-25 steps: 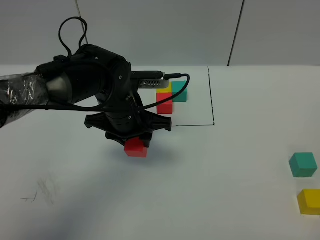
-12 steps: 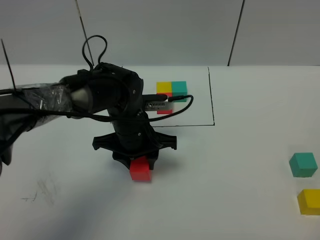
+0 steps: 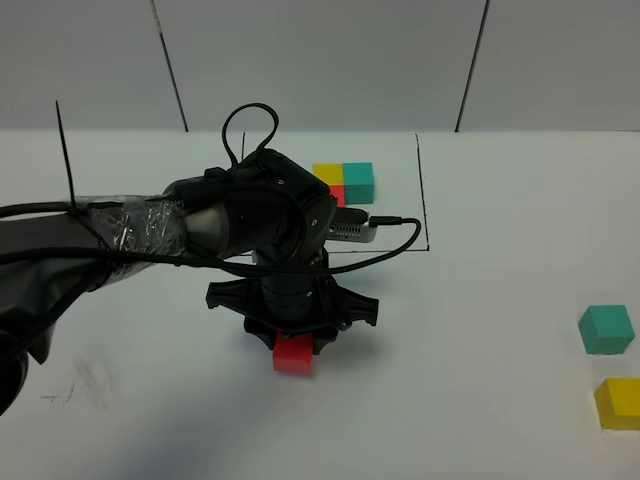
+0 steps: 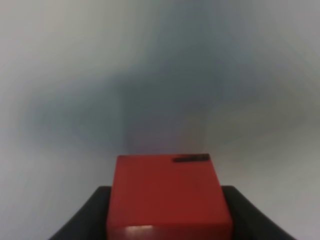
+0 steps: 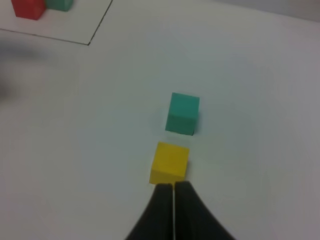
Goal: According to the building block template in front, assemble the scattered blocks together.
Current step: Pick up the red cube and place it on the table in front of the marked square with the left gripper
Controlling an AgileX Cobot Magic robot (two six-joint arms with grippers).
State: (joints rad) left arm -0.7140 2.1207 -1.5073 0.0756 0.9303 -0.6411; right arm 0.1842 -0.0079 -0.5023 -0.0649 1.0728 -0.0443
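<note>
The building block template sits inside a thin black drawn frame: a yellow cube, a teal cube and a red cube that my left arm partly hides. My left gripper is shut on the scattered red cube, low over the table in front of the frame. The left wrist view shows that cube between dark fingers. The scattered teal cube and yellow cube lie apart at the far right. My right gripper is shut and empty, just in front of the yellow cube, with the teal cube beyond it.
The white table carries faint grey scuff marks at the front left. My left arm's black, plastic-wrapped link and its cable reach over the frame's front edge. The right wrist view shows the frame's corner.
My left gripper has carried the red cube forward and to the right, away from the framed template. The teal and yellow cubes at the right have not moved.
</note>
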